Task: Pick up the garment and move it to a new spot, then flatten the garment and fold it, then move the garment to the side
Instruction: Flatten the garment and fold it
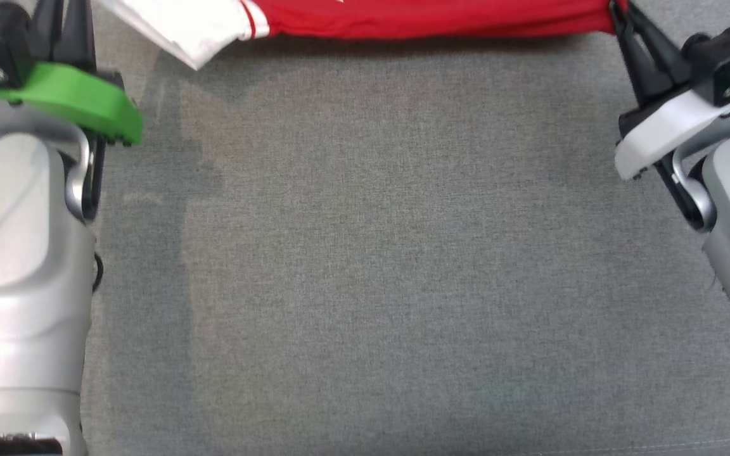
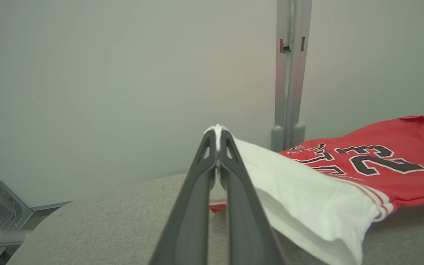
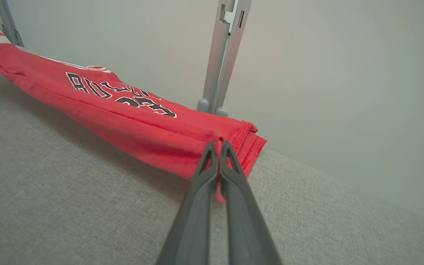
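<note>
Garment [image 1: 428, 19] status: red jersey with a white sleeve [image 2: 307, 195], strung out sideways along the far part of the tabletop [image 1: 365, 253], at the top edge of the head view. It spans between both hands.

Left hand [image 2: 218, 134]: fingers pressed together, clamped on the end of the white sleeve. A small tuft of white pokes out past the tips. Sleeve hangs off the grip and slopes down toward the red body, with its lower fold close to the grey cloth surface.

Right hand [image 3: 219, 147]: fingers together, pinching the red hem corner [image 3: 250, 141]. A sliver of red shows in the slit between the fingers, below the tips.

Body of the jersey sags between the two grips and throws a shadow on the tabletop beneath. Cannot tell whether the middle touches the surface or hangs just clear of it.

Print [image 2: 377, 162] faces up: black "23" with white outline, lettering beside it.

Grey metal post [image 2: 289, 73] stands just behind the jersey at the tabletop's far edge, with a pale wall [image 2: 87, 92] behind it.

Head view: green guard [image 1: 73, 101] on the left wrist, white guard [image 1: 663, 133] on the right wrist, arms well apart at either side.
</note>
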Available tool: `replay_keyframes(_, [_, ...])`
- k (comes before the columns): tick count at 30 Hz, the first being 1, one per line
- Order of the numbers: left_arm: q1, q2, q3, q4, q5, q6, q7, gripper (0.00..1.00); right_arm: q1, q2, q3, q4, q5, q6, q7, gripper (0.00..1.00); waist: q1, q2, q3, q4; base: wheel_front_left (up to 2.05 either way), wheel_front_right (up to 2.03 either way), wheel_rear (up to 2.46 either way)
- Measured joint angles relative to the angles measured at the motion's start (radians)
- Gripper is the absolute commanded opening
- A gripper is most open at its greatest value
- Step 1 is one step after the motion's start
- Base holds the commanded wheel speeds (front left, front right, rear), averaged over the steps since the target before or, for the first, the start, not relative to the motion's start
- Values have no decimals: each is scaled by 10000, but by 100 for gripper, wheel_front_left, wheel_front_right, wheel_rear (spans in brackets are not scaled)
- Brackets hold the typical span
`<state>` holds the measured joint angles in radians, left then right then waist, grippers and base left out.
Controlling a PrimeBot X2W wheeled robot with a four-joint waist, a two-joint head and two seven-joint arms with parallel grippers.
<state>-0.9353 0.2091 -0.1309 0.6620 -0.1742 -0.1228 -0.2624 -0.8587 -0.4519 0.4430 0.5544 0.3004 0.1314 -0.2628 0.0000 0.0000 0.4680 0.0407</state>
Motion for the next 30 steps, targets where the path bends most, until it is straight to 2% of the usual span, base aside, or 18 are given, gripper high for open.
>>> replay_keyframes(9, [2697, 646, -497, -71, 63, -61, 2, 0, 1274, -360, 1728, -209, 817, 0, 0, 0, 0, 0, -1370, 88, 0, 0, 0])
replay_keyframes(12, [3337, 736, -817, -46, -44, -61, 0, 0, 1610, -552, 2364, 98, 1152, 0, 0, 0, 0, 0, -1859, 143, 0, 0, 0])
replay_keyframes(19, [4385, 1152, -1795, -82, -332, -63, 0, 0, 1991, -991, 3519, 936, 1950, 0, 0, 0, -1, 0, -2857, 257, 0, 0, 0])
replay_keyframes(30, [5951, 1862, -3127, -646, -961, -79, 0, 0, 2612, -1551, 4750, 947, 3237, 0, 0, 0, -1, 0, -4131, 423, 0, 0, 0])
